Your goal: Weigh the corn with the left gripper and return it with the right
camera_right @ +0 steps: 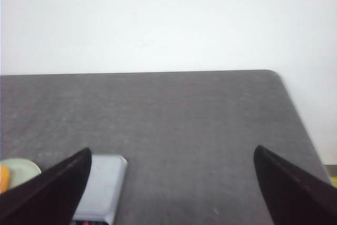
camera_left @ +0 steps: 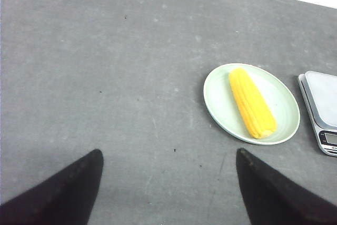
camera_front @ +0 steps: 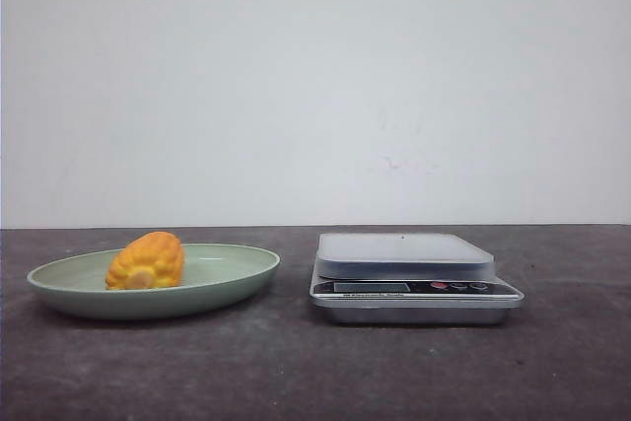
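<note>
The yellow-orange corn (camera_front: 146, 261) lies on a pale green plate (camera_front: 237, 268) at the left of the table. It also shows in the left wrist view (camera_left: 251, 103) on the plate (camera_left: 218, 101). A silver kitchen scale (camera_front: 404, 253) stands right of the plate, its pan empty. My left gripper (camera_left: 168, 156) is open and empty, high above bare table, well short of the plate. My right gripper (camera_right: 172, 154) is open and empty above the table, with the scale (camera_right: 102, 183) by one finger. Neither gripper shows in the front view.
The dark grey table (camera_front: 315, 372) ends at a white wall behind. Its rounded far right corner (camera_right: 271, 75) shows in the right wrist view. The scale's edge (camera_left: 321, 109) sits right beside the plate.
</note>
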Action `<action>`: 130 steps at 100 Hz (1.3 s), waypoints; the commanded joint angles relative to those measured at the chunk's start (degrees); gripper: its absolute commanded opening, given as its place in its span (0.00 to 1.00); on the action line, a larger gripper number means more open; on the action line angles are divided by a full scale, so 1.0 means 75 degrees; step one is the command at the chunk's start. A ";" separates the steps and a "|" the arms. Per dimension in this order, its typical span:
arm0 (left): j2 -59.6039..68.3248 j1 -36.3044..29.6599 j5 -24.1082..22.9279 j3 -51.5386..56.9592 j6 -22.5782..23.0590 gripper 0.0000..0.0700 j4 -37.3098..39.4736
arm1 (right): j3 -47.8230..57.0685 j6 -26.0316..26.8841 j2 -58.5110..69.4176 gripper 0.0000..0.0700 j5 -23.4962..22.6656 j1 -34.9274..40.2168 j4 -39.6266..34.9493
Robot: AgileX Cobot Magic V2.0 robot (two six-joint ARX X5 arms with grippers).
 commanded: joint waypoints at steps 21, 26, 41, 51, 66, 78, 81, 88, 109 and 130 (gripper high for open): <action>0.0032 -0.0015 0.0023 0.0050 -0.0052 0.68 0.0318 | -0.1443 0.0388 -0.2361 0.86 0.0105 0.0023 -0.0478; 0.0029 -0.0015 0.0023 0.0023 -0.0114 0.68 0.0428 | -0.2020 0.0388 -0.2757 0.86 -0.0052 0.0012 -0.0423; 0.0023 -0.0015 0.0082 -0.0181 -0.0181 0.67 0.0720 | -0.3593 0.0449 -0.3587 0.86 -0.0694 -0.0128 -0.0187; 0.0023 -0.0015 0.0085 -0.0323 -0.0172 0.57 0.0819 | -0.4252 0.0536 -0.3853 0.81 -0.1023 -0.0251 0.0230; 0.0023 -0.0015 0.0111 -0.0370 -0.0038 0.00 0.1227 | -0.4674 0.0551 -0.3876 0.06 -0.1055 -0.0286 0.0845; 0.0023 -0.0015 0.0134 -0.0370 0.0023 0.00 0.1518 | -0.4776 0.0519 -0.3876 0.01 -0.1058 -0.0286 0.1384; 0.0023 -0.0015 0.0137 -0.0370 0.0017 0.00 0.1556 | -0.4776 0.0516 -0.3876 0.01 -0.1061 -0.0286 0.1486; 0.0023 -0.0015 0.0137 -0.0370 0.0017 0.00 0.1562 | -0.4776 0.0536 -0.3876 0.01 -0.1064 -0.0286 0.1612; 0.0023 -0.0015 0.0131 -0.0370 0.0023 0.00 0.1547 | -0.4774 0.0571 -0.3876 0.01 -0.1052 -0.0286 0.1562; 0.0023 -0.0015 0.0131 -0.0370 0.0023 0.00 0.1568 | -0.4774 0.0571 -0.3876 0.01 -0.1052 -0.0286 0.1571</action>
